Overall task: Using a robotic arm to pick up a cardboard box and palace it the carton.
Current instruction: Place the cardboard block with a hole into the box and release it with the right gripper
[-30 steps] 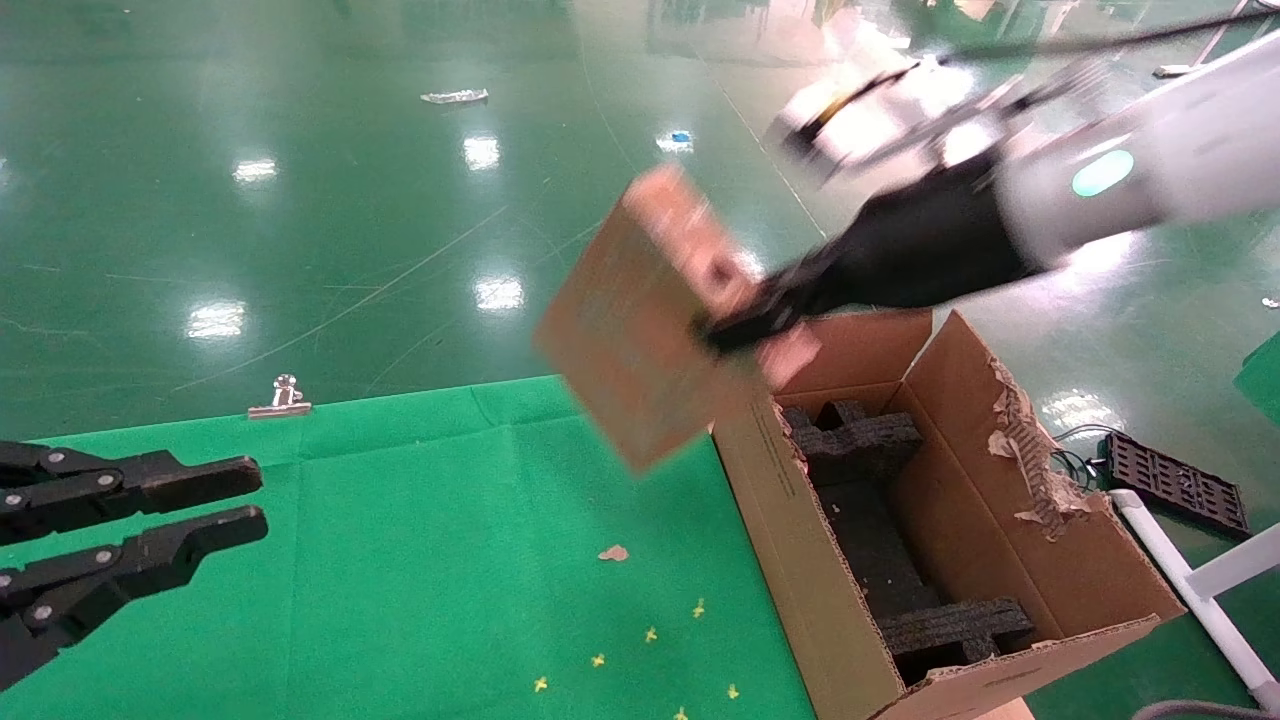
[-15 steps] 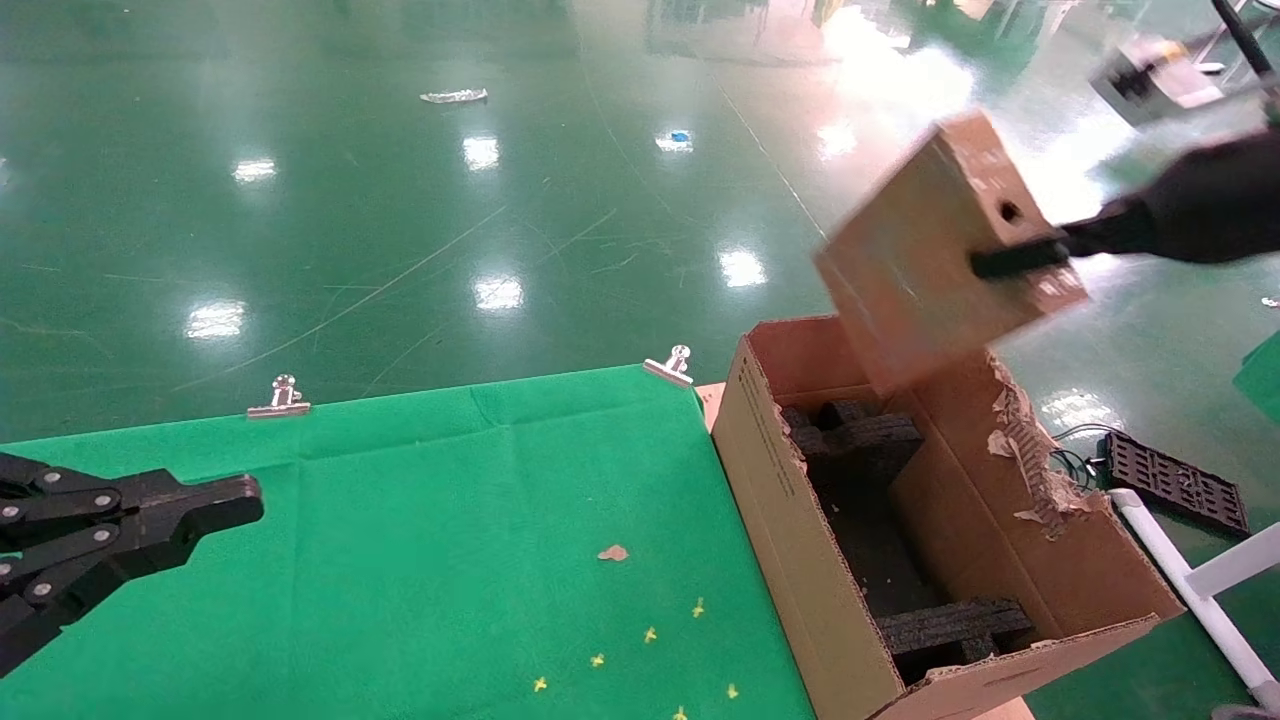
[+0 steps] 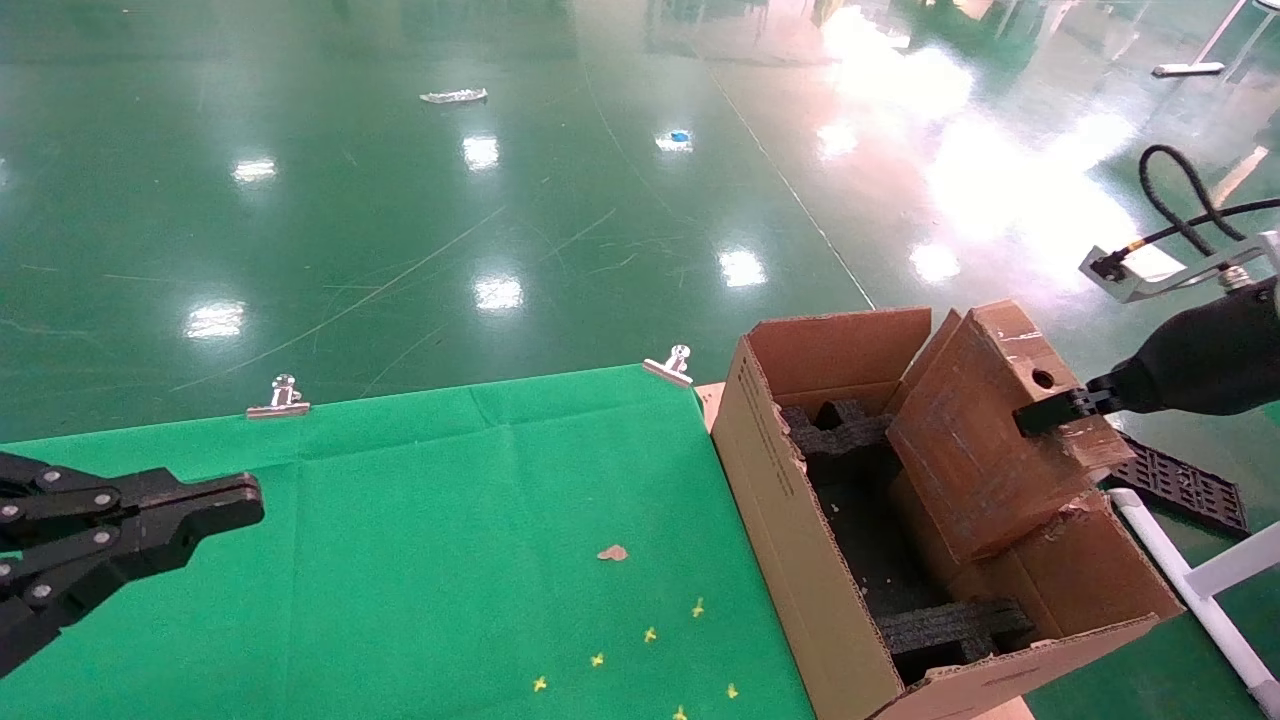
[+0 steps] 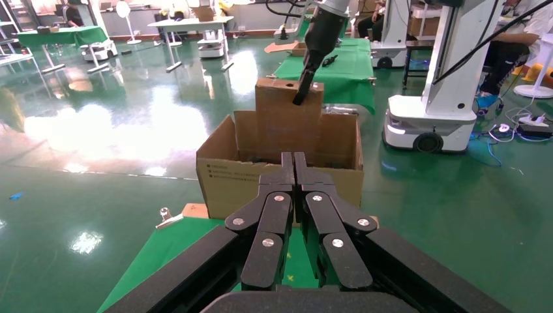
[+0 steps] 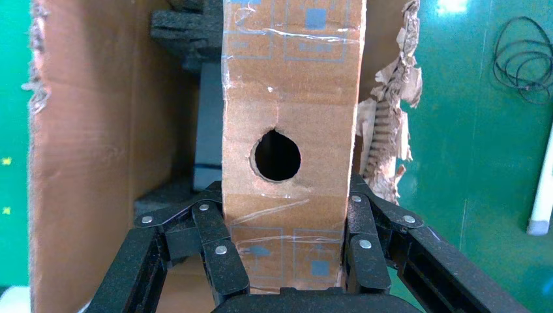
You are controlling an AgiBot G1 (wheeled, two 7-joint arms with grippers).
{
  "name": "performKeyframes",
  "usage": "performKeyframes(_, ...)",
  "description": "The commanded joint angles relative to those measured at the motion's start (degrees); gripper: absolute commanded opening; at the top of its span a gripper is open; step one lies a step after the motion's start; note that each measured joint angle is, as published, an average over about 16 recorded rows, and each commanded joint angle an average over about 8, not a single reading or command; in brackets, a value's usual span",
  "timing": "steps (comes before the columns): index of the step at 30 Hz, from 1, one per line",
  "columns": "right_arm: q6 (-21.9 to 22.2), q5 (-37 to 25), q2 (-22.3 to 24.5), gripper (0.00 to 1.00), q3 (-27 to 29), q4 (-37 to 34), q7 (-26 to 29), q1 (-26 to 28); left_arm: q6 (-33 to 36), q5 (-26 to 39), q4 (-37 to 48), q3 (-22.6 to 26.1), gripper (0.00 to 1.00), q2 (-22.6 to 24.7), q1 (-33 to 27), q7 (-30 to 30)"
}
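A glossy green floor [image 3: 420,200] fills the room, scuffed with pale scratches and bright with reflected ceiling lights. The desk [image 3: 420,560] wears a green cloth held by metal clips [image 3: 281,396] at its far edge. In the left wrist view, further green-covered tables [image 4: 59,34] and a white wheeled stand [image 4: 433,120] occupy the hall.
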Motion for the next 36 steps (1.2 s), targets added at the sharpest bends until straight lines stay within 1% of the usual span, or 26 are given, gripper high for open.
performKeyframes(1,0.42,-0.02,-0.92,0.0,-0.43,-1.74,0.11,-1.23,0.0,0.0,0.0,0.01,1.0,0.0,0.0,0.0)
performKeyframes(8,1.55,-1.72,-4.34,0.0,-2.04,-6.48,1.35,-4.33,-0.01,-0.02,0.0,0.03,1.0,-0.01,-0.01,0.02)
performKeyframes(15,4.1,-1.52,-6.35,0.0,-2.78,-8.57,2.56,-8.72,-0.02,-0.04,0.0,0.06,1.0,-0.02,-0.01,0.03)
performKeyframes(21,9.31,0.14,-7.99,0.0,-2.99,-10.51,3.46,-15.83,-0.03,-0.05,0.0,0.08,1.0,-0.03,-0.02,0.04)
performKeyframes(26,13.97,2.88,-8.99,0.0,-2.36,-12.12,3.22,-22.14,-0.04,-0.07,0.0,0.09,1.0,-0.04,-0.02,0.05)
performKeyframes(33,18.37,6.24,-9.82,0.0,-1.01,-14.51,1.17,-27.49,-0.05,-0.08,0.0,0.12,1.0,-0.05,-0.03,0.06)
performKeyframes(34,18.78,6.59,-9.86,0.07,-0.83,-14.82,0.69,-27.93,-0.05,-0.08,0.0,0.12,1.0,-0.05,-0.03,0.06)
performKeyframes(36,19.42,7.16,-9.89,0.32,-0.47,-15.37,-0.37,-28.44,-0.06,-0.09,0.0,0.13,1.0,-0.05,-0.03,0.06)
